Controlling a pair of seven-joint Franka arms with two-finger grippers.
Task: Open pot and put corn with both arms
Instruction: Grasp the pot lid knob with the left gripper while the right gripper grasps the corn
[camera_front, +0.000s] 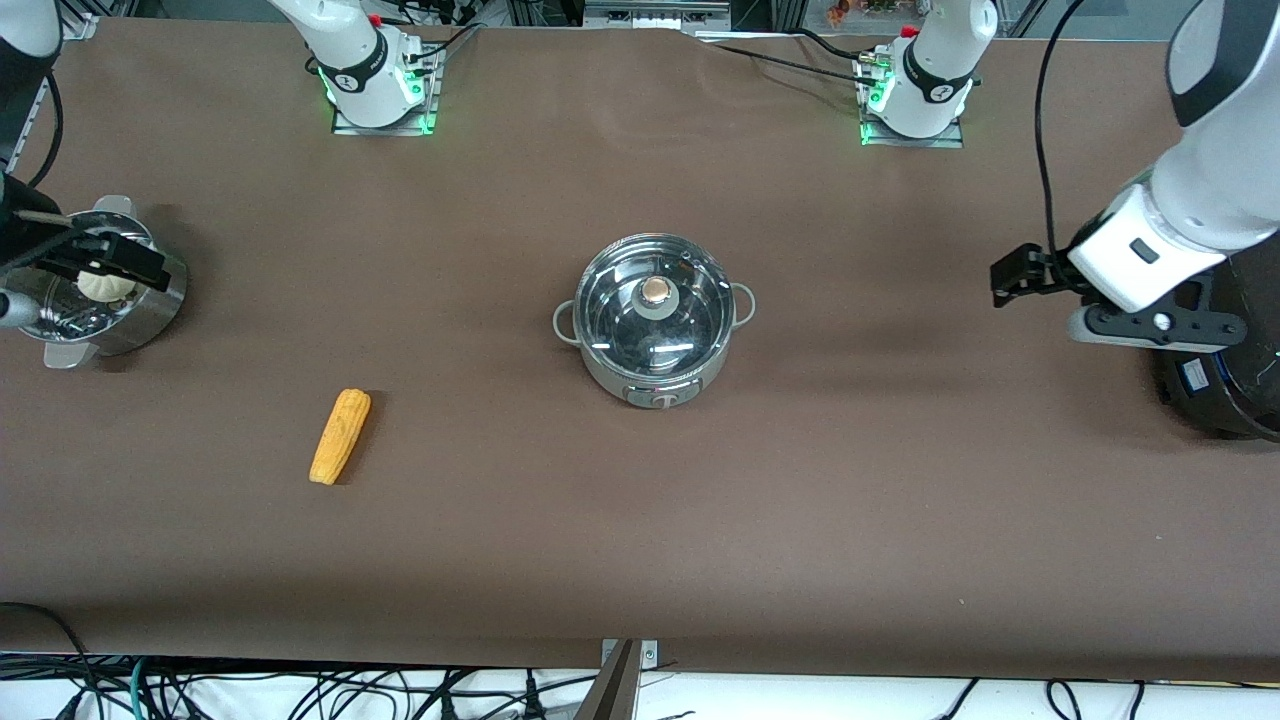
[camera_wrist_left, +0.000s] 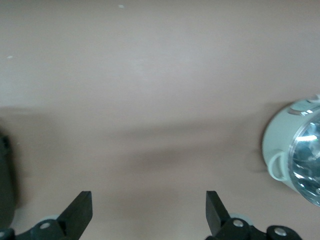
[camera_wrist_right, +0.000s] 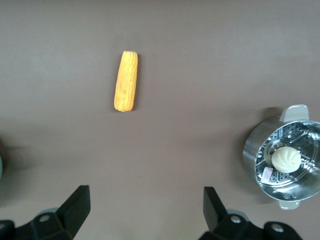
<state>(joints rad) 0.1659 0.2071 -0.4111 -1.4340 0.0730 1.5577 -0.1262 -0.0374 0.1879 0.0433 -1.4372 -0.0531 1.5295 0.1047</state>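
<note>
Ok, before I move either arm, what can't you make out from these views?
- Pot contents: front view, glare on the glass lid; in the left wrist view an edge cuts the pot off.
- Black cooker: front view, left arm covers most of it.
- Right gripper: front view, only partly visible over the steamer pot.
- Left gripper: open over bare table.

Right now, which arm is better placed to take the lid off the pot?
Probably the left. The left gripper hangs open over bare table toward its end, level with the pot, whose lid is on. The right gripper, open, is over the steamer pot, closer to the corn.
</note>
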